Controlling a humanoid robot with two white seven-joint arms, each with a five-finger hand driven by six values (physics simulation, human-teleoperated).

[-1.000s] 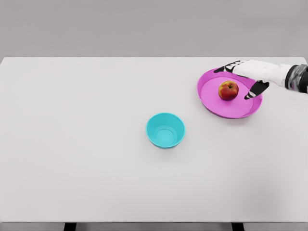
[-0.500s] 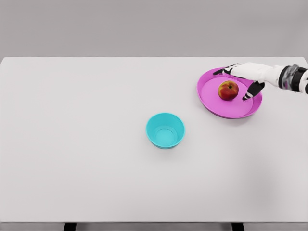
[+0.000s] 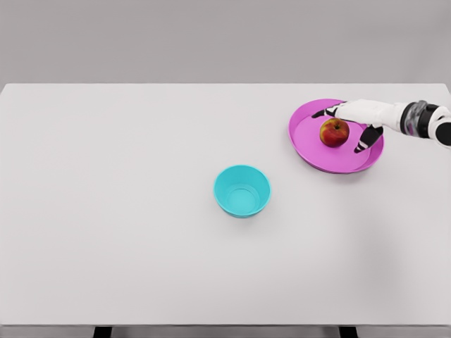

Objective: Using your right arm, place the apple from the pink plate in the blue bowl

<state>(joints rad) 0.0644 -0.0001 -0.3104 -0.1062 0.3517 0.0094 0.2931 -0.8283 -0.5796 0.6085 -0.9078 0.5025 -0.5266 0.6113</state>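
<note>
Reaching in from the frame's right, the robot hand (image 3: 350,124) is settling, already open, around the apple (image 3: 335,132) on the pink plate (image 3: 317,158) to grasp it.

No text, label, brand, number or sign can be read anywhere in the head view; every surface that shows is plain and unmarked.

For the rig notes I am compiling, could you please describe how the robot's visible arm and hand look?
Only the right hand shows, entering from the right edge. Its palm and back are smooth white, and the fingers end in black segments with small white marks. Behind it sits a grey metallic wrist ring beside a black band, then more white casing. No cables are visible.
</note>
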